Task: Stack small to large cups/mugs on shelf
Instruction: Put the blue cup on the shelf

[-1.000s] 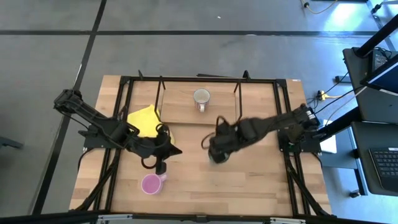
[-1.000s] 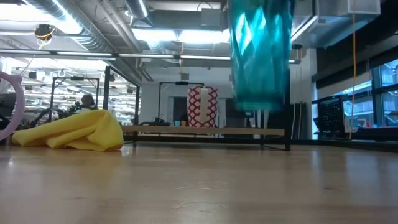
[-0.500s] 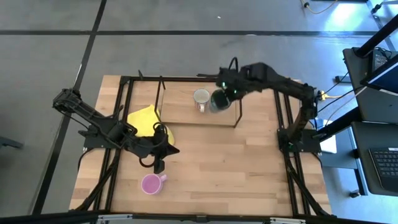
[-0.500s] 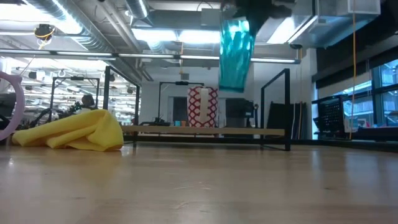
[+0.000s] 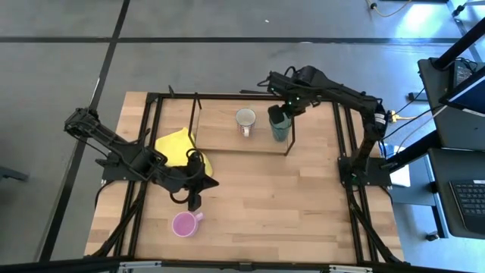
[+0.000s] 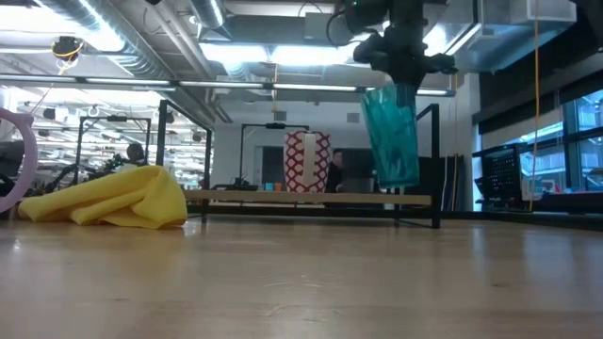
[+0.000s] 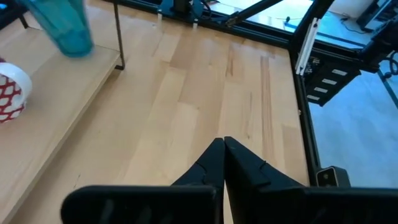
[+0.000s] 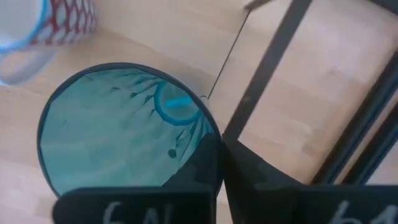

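We can't make out any readable brand or label on the cups; the right wrist view shows some pale lettering on the gripper body, too cropped to read. The white mug (image 5: 245, 119) has a red lattice pattern on its side, seen in the low view, and sits on the shelf (image 5: 220, 136) w/ its handle toward the tabletop (image 5: 288, 205) front; looks empty from above. Just beside it, the teal tumbler (image 5: 279, 125) hangs tilted over the shelf's right end, near the black rod; the low view shows its base above the board, not touching. The right gripper (image 5: 282, 108) is clenched on the tumbler's rim, one finger inside; interior looks empty. The pink mug (image 5: 184, 224) stands on the tabletop, well apart from the shelf, nothing in it. The left gripper (image 5: 194, 202) hovers near it, fingers pressed together, grasping nothing. A yellow cloth (image 5: 180, 146) lies by the shelf's left end.
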You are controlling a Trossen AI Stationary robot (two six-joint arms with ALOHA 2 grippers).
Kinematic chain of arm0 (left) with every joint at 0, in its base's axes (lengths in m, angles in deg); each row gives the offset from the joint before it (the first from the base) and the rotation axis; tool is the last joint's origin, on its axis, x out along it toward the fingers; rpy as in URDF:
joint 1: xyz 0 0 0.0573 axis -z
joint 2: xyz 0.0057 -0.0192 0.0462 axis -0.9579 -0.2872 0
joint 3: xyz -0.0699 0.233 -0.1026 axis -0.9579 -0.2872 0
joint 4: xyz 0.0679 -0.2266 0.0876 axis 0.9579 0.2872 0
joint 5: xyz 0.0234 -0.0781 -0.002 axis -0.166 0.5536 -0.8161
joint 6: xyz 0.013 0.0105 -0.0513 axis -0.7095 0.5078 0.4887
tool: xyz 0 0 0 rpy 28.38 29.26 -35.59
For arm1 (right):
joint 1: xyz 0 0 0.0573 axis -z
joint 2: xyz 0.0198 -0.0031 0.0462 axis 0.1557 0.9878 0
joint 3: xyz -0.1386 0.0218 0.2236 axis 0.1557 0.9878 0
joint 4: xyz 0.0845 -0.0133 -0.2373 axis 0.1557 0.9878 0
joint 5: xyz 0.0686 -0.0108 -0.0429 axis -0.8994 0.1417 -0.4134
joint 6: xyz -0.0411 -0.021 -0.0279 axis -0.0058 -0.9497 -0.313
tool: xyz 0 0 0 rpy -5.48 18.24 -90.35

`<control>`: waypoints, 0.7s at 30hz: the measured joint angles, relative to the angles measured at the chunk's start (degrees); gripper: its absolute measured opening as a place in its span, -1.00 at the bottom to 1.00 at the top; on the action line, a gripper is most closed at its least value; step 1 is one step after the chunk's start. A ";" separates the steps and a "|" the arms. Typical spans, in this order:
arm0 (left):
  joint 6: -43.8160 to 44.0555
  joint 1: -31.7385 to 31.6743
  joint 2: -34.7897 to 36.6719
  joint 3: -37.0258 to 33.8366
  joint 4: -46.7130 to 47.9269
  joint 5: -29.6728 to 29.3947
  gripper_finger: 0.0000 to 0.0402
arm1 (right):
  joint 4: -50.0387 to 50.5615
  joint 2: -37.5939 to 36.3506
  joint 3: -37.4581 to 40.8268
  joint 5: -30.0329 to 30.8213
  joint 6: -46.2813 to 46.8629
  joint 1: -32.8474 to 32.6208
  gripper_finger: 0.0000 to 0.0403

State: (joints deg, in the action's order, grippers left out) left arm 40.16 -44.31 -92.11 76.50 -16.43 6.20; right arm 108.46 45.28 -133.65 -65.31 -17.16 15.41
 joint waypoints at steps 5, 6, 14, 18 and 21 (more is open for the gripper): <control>0.00 -0.01 0.00 0.00 1.33 -0.51 -0.97 | -3.55 0.00 1.79 -0.46 -0.75 -0.75 -0.94; 0.00 -0.01 0.00 0.00 1.48 -0.49 -0.97 | -4.18 0.00 1.61 -0.75 -1.27 -0.75 -0.96; 0.46 -0.01 -0.02 0.00 2.39 -0.49 -0.97 | -6.31 0.00 1.11 0.02 -1.57 0.67 -0.96; 1.12 -0.01 -0.02 0.00 2.41 -0.49 -0.98 | -8.03 0.02 1.11 0.98 -1.59 2.00 -0.96; 1.42 -0.01 -0.02 0.00 2.41 -0.47 -0.99 | -9.46 0.02 1.11 0.95 -1.59 3.10 -0.96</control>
State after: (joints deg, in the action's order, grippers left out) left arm 41.58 -44.32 -92.14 76.50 -14.01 5.74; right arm 99.00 45.30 -132.54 -64.36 -18.75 18.51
